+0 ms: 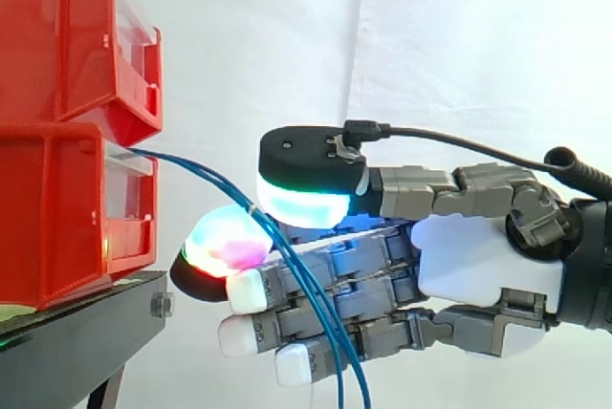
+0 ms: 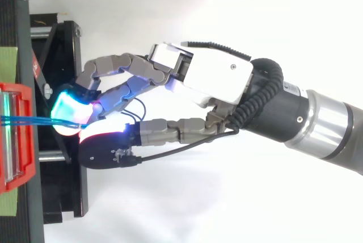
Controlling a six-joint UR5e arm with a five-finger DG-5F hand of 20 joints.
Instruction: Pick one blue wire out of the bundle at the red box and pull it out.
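Observation:
Several thin blue wires (image 1: 206,175) leave the front of the lower red bin (image 1: 57,208) and slope down to the right, crossing my fingers (image 1: 316,280) and dropping out of the bottom of the side view. My hand (image 1: 478,256) reaches in from the right, just short of the bin. The thumb pad (image 1: 301,201) glows cyan above, and a finger pad (image 1: 225,242) glows magenta and green below, with the wires passing between them. From the top, the blue wires (image 2: 28,121) run from the red bin (image 2: 17,135) to where the pads of my hand (image 2: 215,75) close together.
A second red bin (image 1: 67,36) is stacked on the lower one. Both rest on a black stand (image 1: 76,333) whose frame (image 2: 57,197) lies beside my fingertips. A white curtain hangs behind, with free room to the right of the bins.

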